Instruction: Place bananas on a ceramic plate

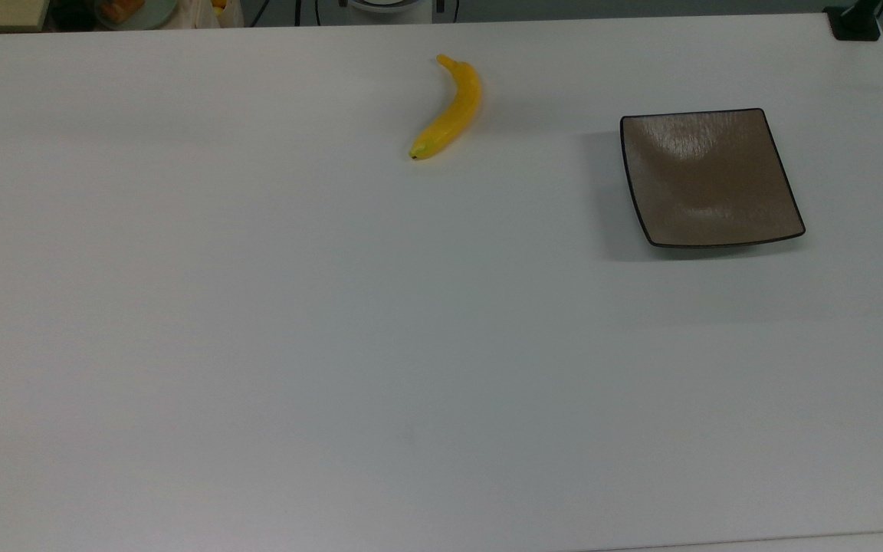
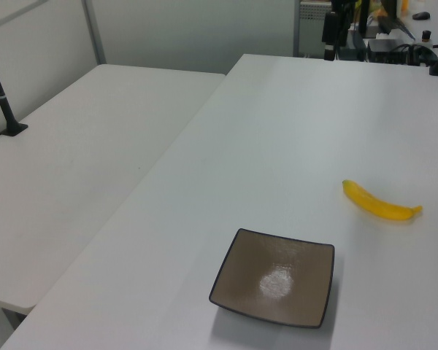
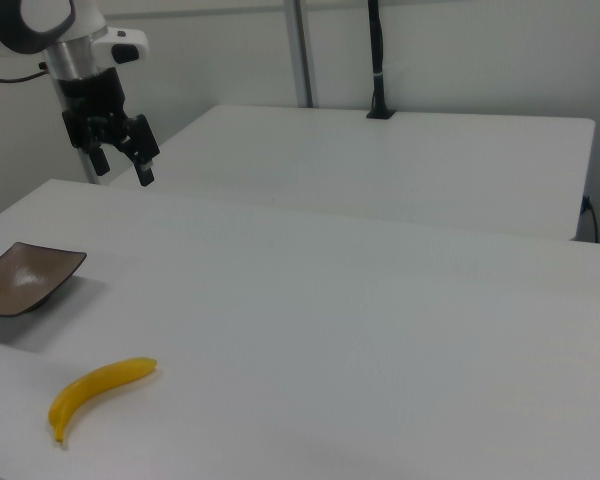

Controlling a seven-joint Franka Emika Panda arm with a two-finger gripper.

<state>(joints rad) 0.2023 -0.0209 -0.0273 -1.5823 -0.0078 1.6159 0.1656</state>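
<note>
1. Yellow and curved, the banana (image 3: 98,391) lies flat on the white table (image 3: 380,330) in the lower left of the right view. It could roll or slip if it is pinched off its middle.
2. Next comes the ceramic plate (image 3: 25,278), at the left edge, bare and well apart from the banana. It has raised corners, so a banana put down near the rim could slide off.
3. Farthest back, upper left, the gripper (image 3: 122,165) hangs high with its fingers spread and nothing in them. It has a long way to go, so it could miss.
</note>
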